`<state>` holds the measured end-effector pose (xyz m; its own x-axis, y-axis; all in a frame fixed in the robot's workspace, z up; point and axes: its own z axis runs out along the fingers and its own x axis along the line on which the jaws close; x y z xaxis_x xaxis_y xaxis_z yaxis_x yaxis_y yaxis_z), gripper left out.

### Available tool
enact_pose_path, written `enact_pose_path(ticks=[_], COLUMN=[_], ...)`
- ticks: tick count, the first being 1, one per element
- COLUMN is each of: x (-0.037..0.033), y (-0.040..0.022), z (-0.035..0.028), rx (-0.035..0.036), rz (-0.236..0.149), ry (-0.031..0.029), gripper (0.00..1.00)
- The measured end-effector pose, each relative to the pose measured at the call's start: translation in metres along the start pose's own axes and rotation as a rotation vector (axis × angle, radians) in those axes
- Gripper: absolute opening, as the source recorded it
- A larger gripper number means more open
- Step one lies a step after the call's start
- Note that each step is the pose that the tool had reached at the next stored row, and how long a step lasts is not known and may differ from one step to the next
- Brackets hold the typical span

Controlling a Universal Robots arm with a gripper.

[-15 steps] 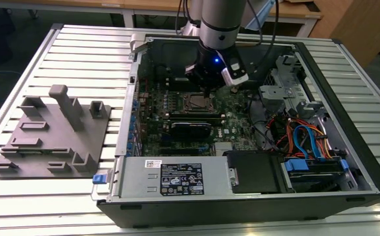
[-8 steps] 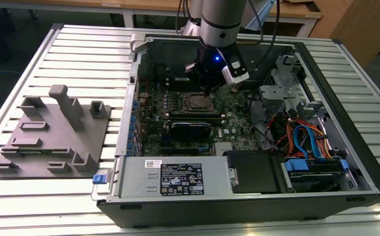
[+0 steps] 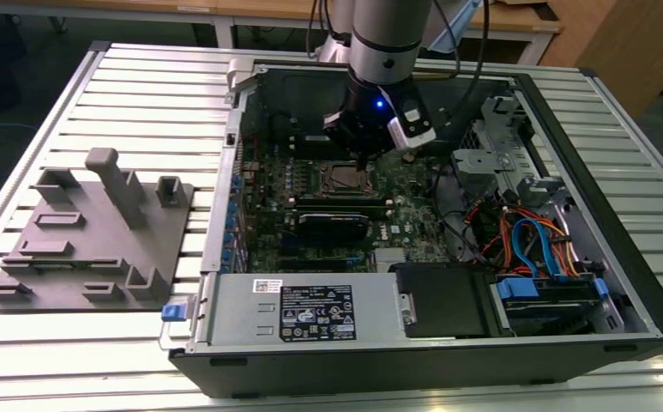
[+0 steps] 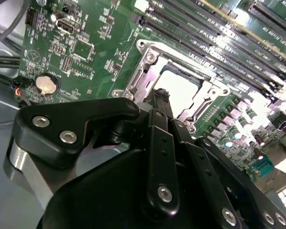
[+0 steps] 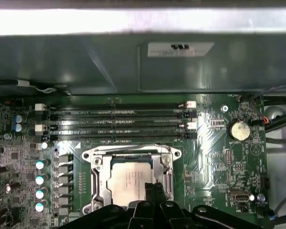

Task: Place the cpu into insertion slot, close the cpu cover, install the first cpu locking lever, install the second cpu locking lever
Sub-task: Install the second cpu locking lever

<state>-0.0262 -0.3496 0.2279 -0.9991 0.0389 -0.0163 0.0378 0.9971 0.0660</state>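
Looking down through both wrist views, I see my black gripper [image 5: 151, 187] with its fingers pressed together, holding nothing, tips just above the edge of the thin silver metal cpu cover [image 5: 99, 177]. That cover lies flat over the square black insertion slot [image 4: 139, 78], framing the dull silver-grey square cpu [image 5: 128, 180] seated inside. Green circuit board [image 4: 93, 28] and long black memory slots [image 5: 119, 121] surround it.

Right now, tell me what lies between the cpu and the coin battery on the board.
In the first wrist view, the silver cpu cover frames the cpu; past it comes green circuit board with small parts, up to the coin battery.
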Motion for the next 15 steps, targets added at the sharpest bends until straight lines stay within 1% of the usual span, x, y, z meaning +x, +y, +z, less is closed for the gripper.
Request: enact_pose_path(ticks=[7,15], x=[0.0000,-0.0002], y=[-0.0016,-0.0018], z=[-0.0001,-0.0001], rx=[0.0000,0.0000], rz=[0.000,0.000], ry=[0.0000,0.0000], gripper=[0.10,0.10])
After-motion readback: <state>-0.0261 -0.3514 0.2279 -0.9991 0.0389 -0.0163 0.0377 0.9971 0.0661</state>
